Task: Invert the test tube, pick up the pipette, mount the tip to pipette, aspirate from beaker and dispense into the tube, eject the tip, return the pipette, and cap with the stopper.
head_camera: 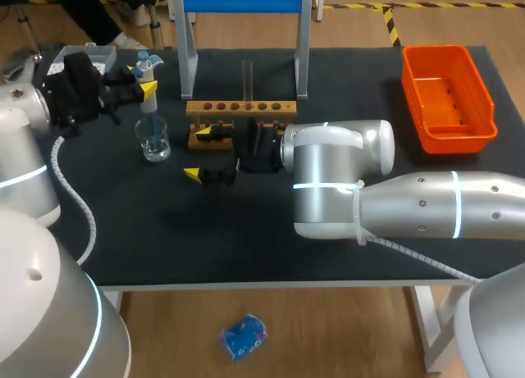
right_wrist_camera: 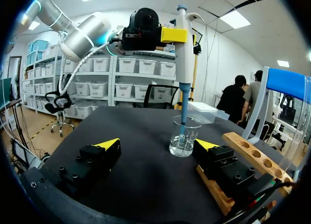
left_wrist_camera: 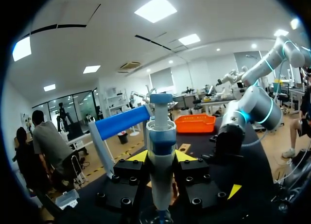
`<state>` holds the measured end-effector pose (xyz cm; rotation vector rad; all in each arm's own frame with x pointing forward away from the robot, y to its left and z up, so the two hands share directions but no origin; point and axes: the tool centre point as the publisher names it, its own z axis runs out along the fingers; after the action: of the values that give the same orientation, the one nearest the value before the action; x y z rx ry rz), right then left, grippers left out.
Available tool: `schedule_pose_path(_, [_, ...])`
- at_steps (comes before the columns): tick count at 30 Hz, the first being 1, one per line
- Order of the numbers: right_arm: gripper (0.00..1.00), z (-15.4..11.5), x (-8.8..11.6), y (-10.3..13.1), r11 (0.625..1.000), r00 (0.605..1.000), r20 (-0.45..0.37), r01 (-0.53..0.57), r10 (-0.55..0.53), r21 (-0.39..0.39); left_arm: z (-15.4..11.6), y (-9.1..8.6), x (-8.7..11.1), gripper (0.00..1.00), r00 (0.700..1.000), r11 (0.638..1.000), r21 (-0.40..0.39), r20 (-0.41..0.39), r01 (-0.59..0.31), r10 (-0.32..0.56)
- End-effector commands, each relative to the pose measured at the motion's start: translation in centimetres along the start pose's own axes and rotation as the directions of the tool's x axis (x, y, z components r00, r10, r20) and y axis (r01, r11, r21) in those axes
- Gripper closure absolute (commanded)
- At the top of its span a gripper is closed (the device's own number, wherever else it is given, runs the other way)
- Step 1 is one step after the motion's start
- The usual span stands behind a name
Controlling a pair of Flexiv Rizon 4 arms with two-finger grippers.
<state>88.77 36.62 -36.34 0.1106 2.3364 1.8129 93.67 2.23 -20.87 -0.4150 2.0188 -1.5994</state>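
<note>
The pipette (head_camera: 148, 87) was held upright, clamped between the fingers of the left gripper (left_wrist_camera: 161, 157), with its blue tip lowered inside the beaker (head_camera: 153, 138) of clear liquid. The right gripper (head_camera: 207, 153) was seen low over the table (head_camera: 246, 239), fingers spread apart with nothing between them, just beside the wooden rack (head_camera: 240, 109). The test tube (head_camera: 247, 79) was stood upright in the rack. An orange bin (head_camera: 449, 138) was set well apart.

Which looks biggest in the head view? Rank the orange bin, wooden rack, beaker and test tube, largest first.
1. orange bin
2. wooden rack
3. beaker
4. test tube, about as tall as the beaker but much thinner
</note>
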Motion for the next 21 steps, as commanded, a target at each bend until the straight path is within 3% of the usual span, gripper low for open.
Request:
schedule_pose_path(1, [0.00, -0.1, 0.0, 0.2, 1.000, 1.000, 0.011, 0.005, -0.005, 0.006, 0.1, 0.0, 0.1, 1.00, 1.000, 1.000, -0.001, 0.006, -0.001, 0.001])
schedule_pose_path(10, [0.00, -1.8, -1.5, 6.1, 0.993, 0.998, 0.039, 0.051, -0.055, 0.104, 0.1, 0.0, 0.1, 1.00, 1.000, 1.000, -0.001, 0.006, -0.001, 0.001])
schedule_pose_path(18, [0.00, -2.6, -3.3, 11.4, 0.990, 0.990, 0.059, 0.121, -0.125, 0.071, 0.1, 0.0, 0.1, 1.00, 1.000, 1.000, -0.001, 0.006, -0.001, 0.001])
schedule_pose_path(21, [0.00, -2.6, -3.3, 11.4, 0.990, 0.990, 0.059, 0.121, -0.125, 0.071, 0.1, 0.0, 0.1, 1.00, 1.000, 1.000, -0.001, 0.006, -0.001, 0.001])
